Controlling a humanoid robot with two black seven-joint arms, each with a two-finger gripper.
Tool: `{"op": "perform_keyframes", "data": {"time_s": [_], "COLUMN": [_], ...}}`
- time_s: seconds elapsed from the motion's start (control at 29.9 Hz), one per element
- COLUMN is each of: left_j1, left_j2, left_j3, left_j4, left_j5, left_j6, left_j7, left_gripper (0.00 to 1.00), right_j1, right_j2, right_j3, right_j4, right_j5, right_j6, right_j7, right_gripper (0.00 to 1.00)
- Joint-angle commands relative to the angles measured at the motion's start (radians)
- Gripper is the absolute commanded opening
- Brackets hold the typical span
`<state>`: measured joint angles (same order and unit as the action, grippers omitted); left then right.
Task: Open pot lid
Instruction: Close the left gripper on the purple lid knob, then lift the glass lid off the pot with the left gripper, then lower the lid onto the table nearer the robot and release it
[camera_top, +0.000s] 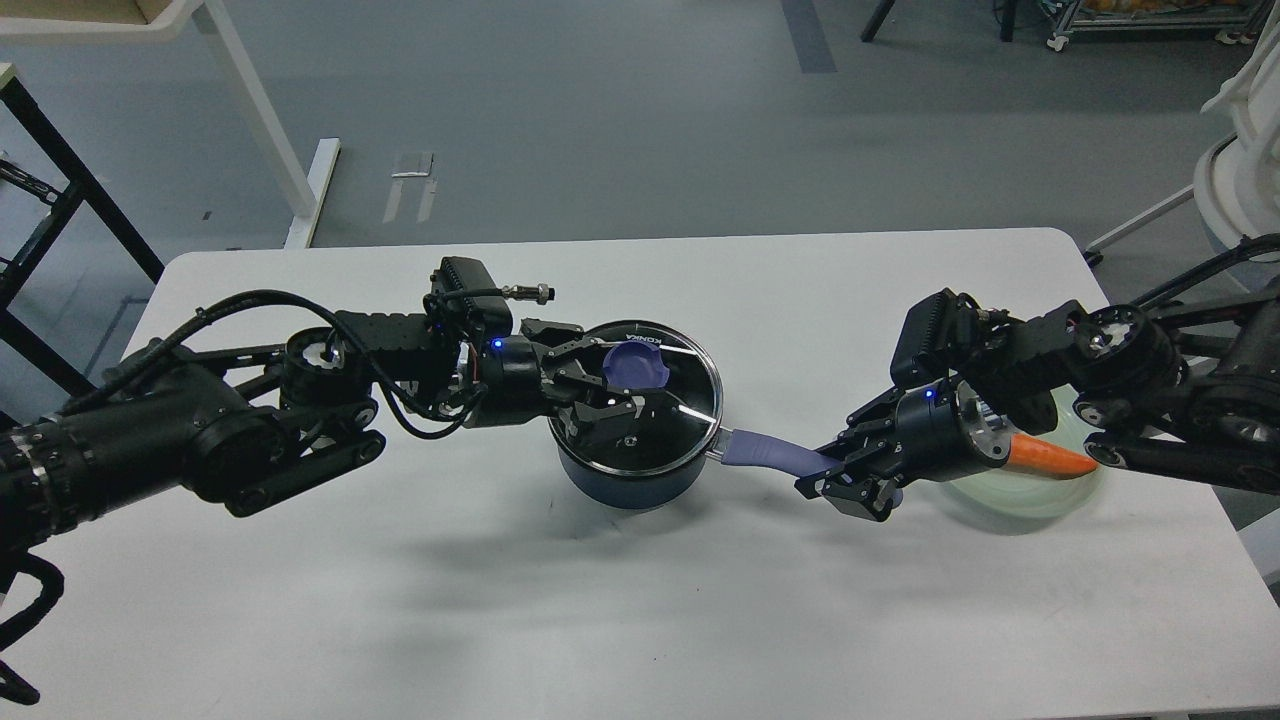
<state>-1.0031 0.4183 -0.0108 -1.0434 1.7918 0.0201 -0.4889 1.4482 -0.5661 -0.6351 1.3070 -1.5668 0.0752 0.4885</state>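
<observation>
- Gripping the purple knob (634, 366) of the glass lid (650, 400), my left gripper (610, 385) has its fingers closed around it; the lid sits tilted over the dark blue pot (625, 480) near the middle of the white table (500, 600).
- My right gripper (850, 480) is clamped on the pot's purple handle (765, 452).
- Behind that wrist, an orange carrot (1045, 456) lies in a pale green bowl (1010, 495).

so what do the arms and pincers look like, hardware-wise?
Both arms are matte black with silver joint hubs. The left arm has loose black cables looping along it; a blue LED glows by each wrist. Left pincer and right pincer are black linkage fingers. No sleeves.
</observation>
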Motion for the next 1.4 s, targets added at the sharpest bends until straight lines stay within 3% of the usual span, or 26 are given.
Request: {"op": "perform_keyframes", "data": {"time_s": [0.0,0.17,0.43,0.6,0.84,1.17,1.2,1.3,1.37], "left_j1": [-0.009,-0.049,-0.063,0.067,0.294,0.403,0.408,0.423,0.429], "left_j2": [0.008,0.083,0.347,0.483,0.531,0.514,0.513,0.513,0.511], "left_j3": [-0.005,-0.012,-0.009,0.011,0.008,0.008,0.008,0.008,0.009], "left_j4": [-0.007,-0.047,-0.125,-0.133,-0.116,-0.033,-0.029,-0.023,-0.018], "left_j5": [0.001,-0.005,-0.012,-0.014,-0.029,-0.064,-0.072,-0.098,-0.100], "left_j6": [0.000,0.000,0.004,0.141,0.352,0.411,0.411,0.417,0.417], "left_j7": [0.000,0.000,0.000,0.000,0.000,0.000,0.000,0.000,0.000], "left_gripper": [0.23,0.25,0.26,0.28,0.29,0.35,0.37,0.56,0.63], "right_j1": [0.000,0.000,0.000,0.000,0.000,-0.003,-0.003,-0.005,-0.006], "right_j2": [-0.001,-0.005,-0.006,-0.006,-0.006,-0.006,-0.008,-0.009,-0.009], "right_j3": [0.000,0.000,0.000,0.000,0.000,0.002,0.002,0.002,0.002], "right_j4": [0.000,0.000,0.000,0.000,0.000,0.000,0.000,0.000,0.000], "right_j5": [0.001,0.001,0.001,0.001,0.001,0.001,0.002,0.002,0.002], "right_j6": [0.000,0.000,0.000,0.000,0.000,0.000,0.000,0.000,0.000], "right_j7": [0.000,0.000,0.000,0.000,0.000,0.000,0.000,0.000,0.000], "right_gripper": [0.34,0.34,0.34,0.34,0.34,0.34,0.34,0.34,0.34]}}
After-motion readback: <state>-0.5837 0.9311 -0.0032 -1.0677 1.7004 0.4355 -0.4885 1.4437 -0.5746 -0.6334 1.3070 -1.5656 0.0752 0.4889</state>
